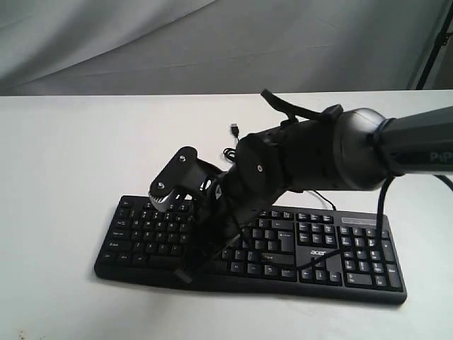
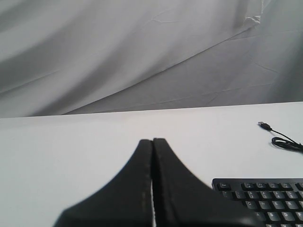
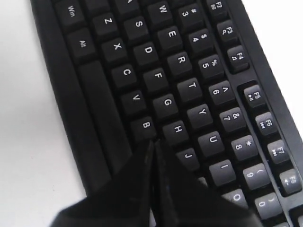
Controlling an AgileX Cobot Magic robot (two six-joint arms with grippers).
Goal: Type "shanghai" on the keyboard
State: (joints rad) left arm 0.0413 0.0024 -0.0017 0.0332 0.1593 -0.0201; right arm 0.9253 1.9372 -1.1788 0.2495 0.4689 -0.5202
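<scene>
The black keyboard (image 1: 354,248) lies on the white table, its "acer" logo toward the right end. My right arm reaches across its middle, and the right gripper (image 1: 186,273) points down near the front edge. In the right wrist view the right gripper (image 3: 152,142) is shut and empty, its tip low over the keyboard (image 3: 142,56) at the corner between B (image 3: 144,126) and H (image 3: 177,129). The key under the tip is hidden, and I cannot tell whether the tip touches it. My left gripper (image 2: 152,140) is shut and empty, held off the keyboard's (image 2: 270,198) left end.
The thin black cable with its USB plug (image 1: 233,129) lies loose on the table behind the keyboard, and the USB plug (image 2: 264,125) also shows in the left wrist view. A grey cloth backdrop (image 1: 212,42) hangs behind the white table (image 1: 64,163).
</scene>
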